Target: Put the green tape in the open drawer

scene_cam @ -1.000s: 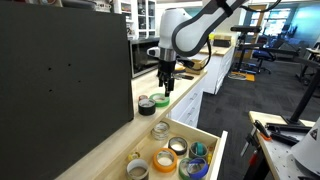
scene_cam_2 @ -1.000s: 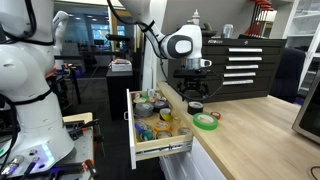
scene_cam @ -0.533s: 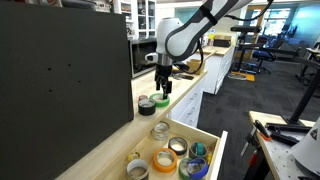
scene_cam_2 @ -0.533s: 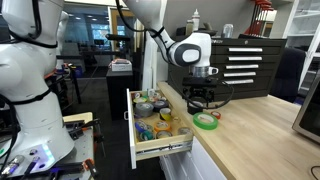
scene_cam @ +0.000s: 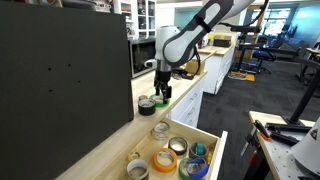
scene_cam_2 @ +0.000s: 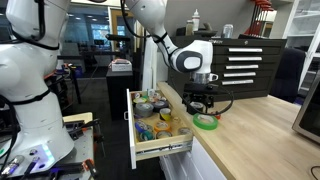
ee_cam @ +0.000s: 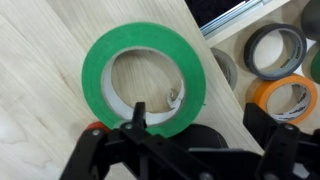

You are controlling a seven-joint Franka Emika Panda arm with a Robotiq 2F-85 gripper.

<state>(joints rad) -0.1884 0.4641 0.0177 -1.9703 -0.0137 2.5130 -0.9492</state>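
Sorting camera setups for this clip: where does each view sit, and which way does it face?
An exterior view: beyond the open drawer, looking along the counter; arm and tool above the green tape.
An exterior view: in the aisle, facing the drawer's side; arm and tool show.
Wrist view: looks down on the tape; tool fingers at bottom.
All three show the tape.

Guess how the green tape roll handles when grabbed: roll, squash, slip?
The bright green flat tape ring lies flat on the light wood counter, so it probably won't roll unless tipped on edge. Its thickly wound band looks stiff, so it will likely squash little. The smooth face may slip slightly.
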